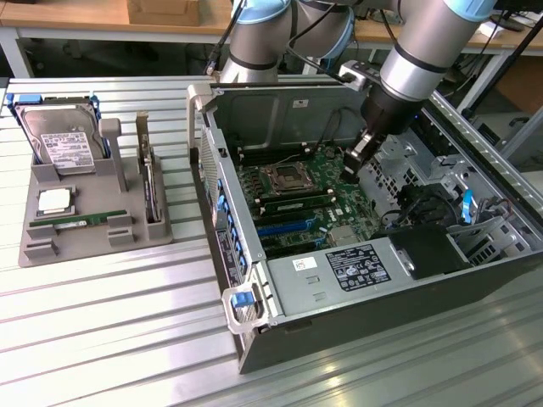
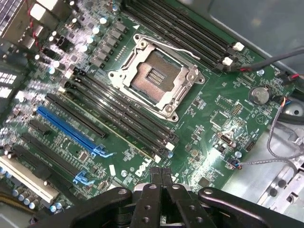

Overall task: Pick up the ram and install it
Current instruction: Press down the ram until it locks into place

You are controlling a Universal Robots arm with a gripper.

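The arm [image 1: 424, 42] reaches down from the far side, toward the exterior view's right, its silver forearm sloping down and leftward to a black wrist. The gripper [image 1: 358, 157] points downward (its two dark fingers [image 2: 165, 178] pressed together, nothing between them). It appears to hang free, touching nothing.

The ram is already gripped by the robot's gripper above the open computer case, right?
No. The ram lies in the grey holder tray at the exterior view's left. The gripper is above the open computer case, shut and empty, as the exterior view shows.
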